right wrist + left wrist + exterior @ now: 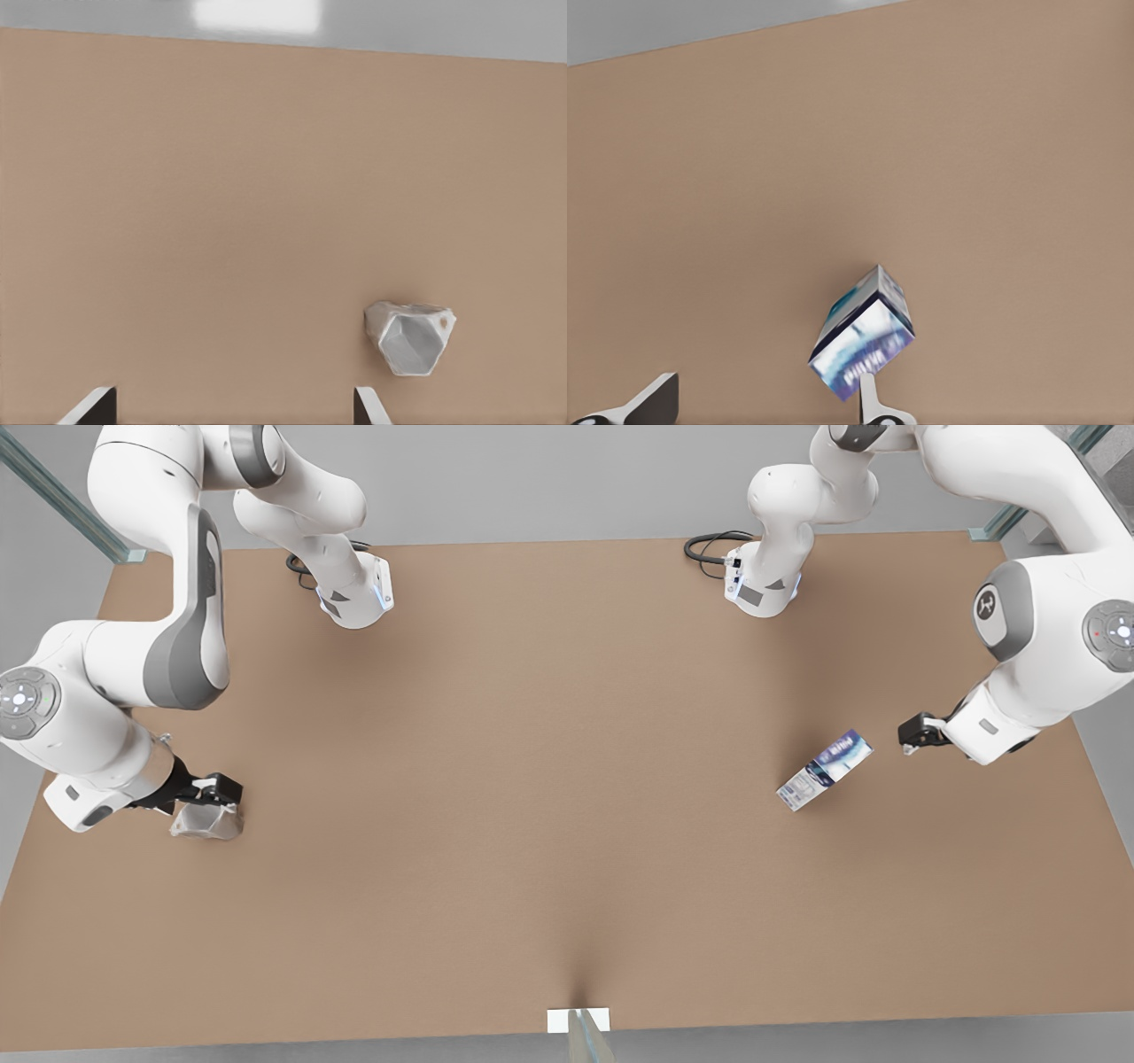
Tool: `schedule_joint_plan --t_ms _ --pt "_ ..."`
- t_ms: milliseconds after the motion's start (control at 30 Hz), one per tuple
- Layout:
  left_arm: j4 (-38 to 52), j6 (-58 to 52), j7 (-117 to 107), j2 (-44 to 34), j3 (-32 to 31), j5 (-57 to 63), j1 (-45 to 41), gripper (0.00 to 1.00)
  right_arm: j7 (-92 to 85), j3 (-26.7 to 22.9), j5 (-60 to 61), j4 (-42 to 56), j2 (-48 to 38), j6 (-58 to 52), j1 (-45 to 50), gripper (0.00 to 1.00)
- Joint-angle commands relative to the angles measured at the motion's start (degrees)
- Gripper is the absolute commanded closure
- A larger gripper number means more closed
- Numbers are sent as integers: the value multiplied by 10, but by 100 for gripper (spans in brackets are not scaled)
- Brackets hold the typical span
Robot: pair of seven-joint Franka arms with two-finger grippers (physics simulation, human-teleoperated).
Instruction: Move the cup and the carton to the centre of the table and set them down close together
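I hold my left gripper (912, 741) open beside the carton (824, 770) and my right gripper (211, 795) open over the cup (207, 822), both empty, lining up grasps.

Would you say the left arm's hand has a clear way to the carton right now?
Probably yes. The left hand is open and hangs just beside the carton, not touching it. The carton lies alone on bare table, and its blue end sits by one finger, off the gap's middle.
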Motion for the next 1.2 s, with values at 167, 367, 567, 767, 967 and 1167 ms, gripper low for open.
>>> schedule_joint_plan --t_ms 167,367,567,767,967,1167 --pt "-2 0 0 11 0 0 0 0 -4 0 -4 -54 14 11 -11 0" --pt "-3 0 0 24 0 -7 1 0 -37 -4 -1 -144 17 80 -51 0" --pt "-4 -2 1 28 -3 -8 -1 0 -90 -11 5 -209 29 169 -67 0" --pt "-4 -1 1 36 -9 -8 -3 0 -127 -11 23 -211 57 189 -96 0" --pt "-5 -2 2 44 -10 -10 -11 0 -135 -20 46 -211 102 242 -109 0" --pt "-5 -2 1 47 -14 -10 -12 0 -62 -54 45 -219 122 274 -112 0"
